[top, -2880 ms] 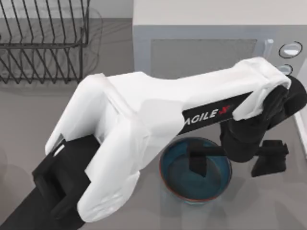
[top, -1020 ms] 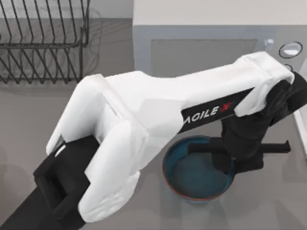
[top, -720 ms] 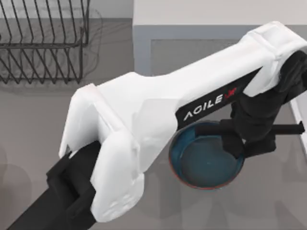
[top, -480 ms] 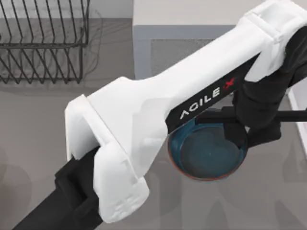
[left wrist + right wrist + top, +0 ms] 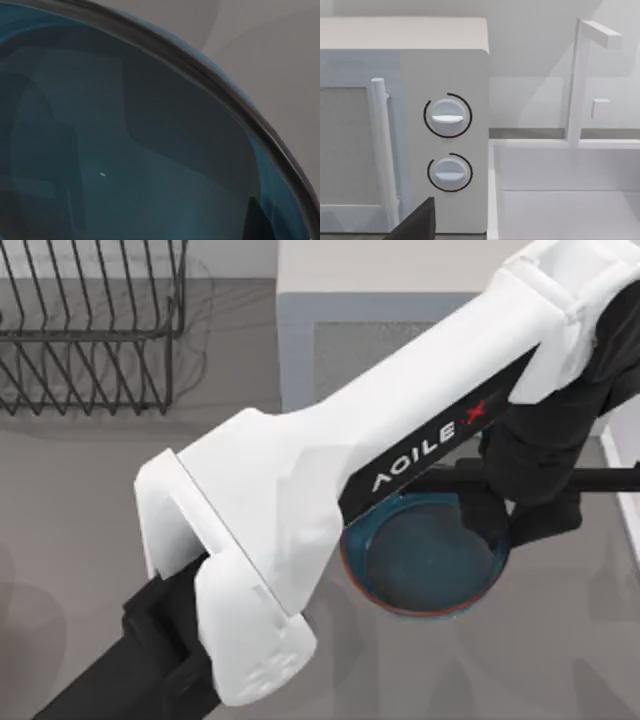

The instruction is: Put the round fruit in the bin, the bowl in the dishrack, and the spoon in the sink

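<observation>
Bowl [image 5: 430, 560] sits lower right of centre in the top view, below the microwave [image 5: 400, 350]. My left gripper [image 5: 500, 515] clamps its right rim, one finger inside, so it can be carried by the wall. Dishrack [image 5: 90, 330] waits upper left, well apart. Right gripper faces the microwave dials; jaws: cannot tell

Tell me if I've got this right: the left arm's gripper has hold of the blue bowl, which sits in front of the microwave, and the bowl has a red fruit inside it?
Not quite: the bowl is empty. The top view and the left wrist view show only its bare blue inside. The rest holds: the left gripper grips its rim in front of the microwave.
</observation>
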{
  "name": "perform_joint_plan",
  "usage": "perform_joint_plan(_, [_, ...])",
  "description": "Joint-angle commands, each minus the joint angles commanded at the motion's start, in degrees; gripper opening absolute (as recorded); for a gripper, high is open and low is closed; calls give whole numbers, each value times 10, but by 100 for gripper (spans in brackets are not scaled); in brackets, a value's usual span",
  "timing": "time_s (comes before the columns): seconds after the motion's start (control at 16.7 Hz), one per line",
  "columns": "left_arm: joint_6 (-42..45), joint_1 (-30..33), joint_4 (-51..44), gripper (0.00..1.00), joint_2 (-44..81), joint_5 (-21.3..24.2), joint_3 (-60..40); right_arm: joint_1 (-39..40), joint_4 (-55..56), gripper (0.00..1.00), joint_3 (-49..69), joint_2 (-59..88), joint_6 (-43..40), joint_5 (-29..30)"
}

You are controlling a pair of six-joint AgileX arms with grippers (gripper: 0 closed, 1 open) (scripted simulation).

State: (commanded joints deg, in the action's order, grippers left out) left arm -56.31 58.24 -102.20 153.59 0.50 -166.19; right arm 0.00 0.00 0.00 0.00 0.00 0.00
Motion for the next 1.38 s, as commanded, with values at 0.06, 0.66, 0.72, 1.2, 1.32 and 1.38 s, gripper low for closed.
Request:
perform_joint_plan(0.06, [0, 0, 0, 0, 0, 0, 0, 0, 0, 100, 0, 0, 0, 0])
perform_joint_plan(0.66, [105, -195, 190, 0, -288, -8, 310, 0, 0, 100, 0, 0, 0, 0])
perform_joint_plan(0.72, [127, -229, 229, 0, -334, -8, 360, 0, 0, 100, 0, 0, 0, 0])
perform_joint_plan(1.2, [343, -493, 580, 0, -704, 30, 736, 0, 0, 100, 0, 0, 0, 0])
perform_joint_plan(1.32, [401, -549, 665, 0, -787, 47, 815, 0, 0, 100, 0, 0, 0, 0])
perform_joint_plan(1.38, [428, -574, 704, 0, -825, 56, 851, 0, 0, 100, 0, 0, 0, 0])
